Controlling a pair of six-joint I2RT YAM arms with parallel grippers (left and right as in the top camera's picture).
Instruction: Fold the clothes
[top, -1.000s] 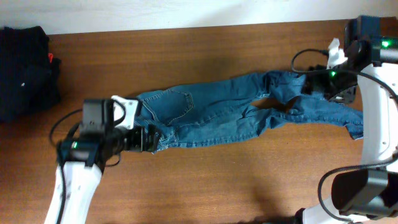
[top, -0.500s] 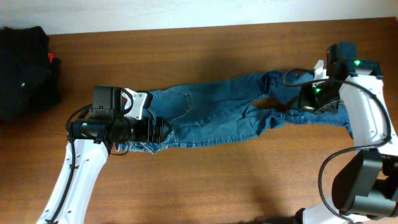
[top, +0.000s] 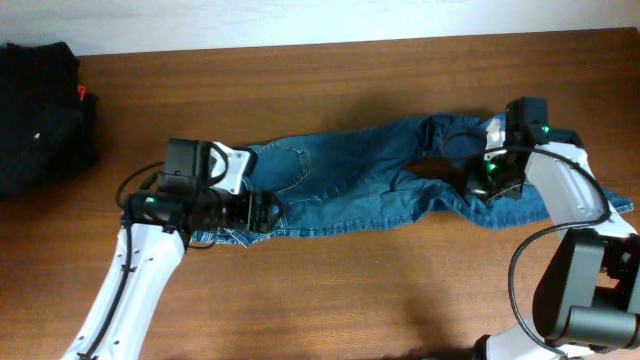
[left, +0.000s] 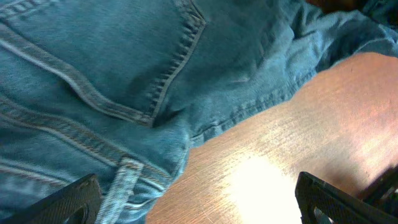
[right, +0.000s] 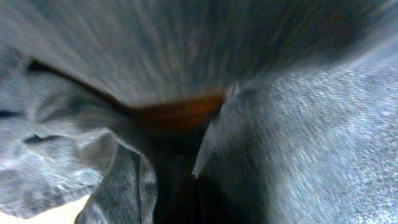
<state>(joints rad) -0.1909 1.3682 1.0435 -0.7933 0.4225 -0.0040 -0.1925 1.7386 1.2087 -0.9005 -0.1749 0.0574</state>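
Jeans (top: 350, 185): you have them stretched lengthwise across the middle of the table (top: 330, 300), with the waist toward the left arm and the legs running toward the right arm.
Lie of the cloth: the seat is fairly flat, while the leg ends are rumpled and bunched, with a gap of bare wood showing between the two legs.
Pocket (top: 290, 165): it faces up near the waist, and its stitched corner shows clearly in the left wrist view.
Left gripper (top: 262, 212): it hovers well above the waist end, along the jeans' edge, with its jaws spread wide. Its fingertips (left: 71, 200) stand at the lower corners of the wrist view, with denim and wood between them – nothing is held.
Right gripper (top: 482, 178): it is down on the bunched leg cloth, with its jaws pressed together and pinching denim.
Right wrist view: folds of jeans (right: 298, 124) fill it (heavily blurred), so you cannot see the fingers themselves.
Black pile (top: 40, 110): it lies at the table's far left corner, well apart from the jeans, with a red tag (top: 82, 95) on its right side.
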